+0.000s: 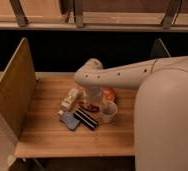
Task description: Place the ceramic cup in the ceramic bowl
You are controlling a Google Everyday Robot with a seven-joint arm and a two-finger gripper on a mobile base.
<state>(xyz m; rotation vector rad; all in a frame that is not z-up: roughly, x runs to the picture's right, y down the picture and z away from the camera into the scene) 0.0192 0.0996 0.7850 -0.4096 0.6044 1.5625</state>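
One gripper is seen at the end of the pale arm, lowered close over the middle of the wooden table. Whether it is apart or together cannot be told, and nothing can be seen to be held in it. Just under it, or touching it, a small dark red flat item is laid on the wood. The ceramic cup is stood upright just beside the gripper, to its right in the picture and slightly nearer the camera, on the table and outside the bowl. The ceramic bowl is placed just behind the cup, to the gripper's right, partly hidden by the arm. To the gripper's left a pale box is laid; below it a dark striped packet and a bluish packet are found. Lettering on these cannot be read.
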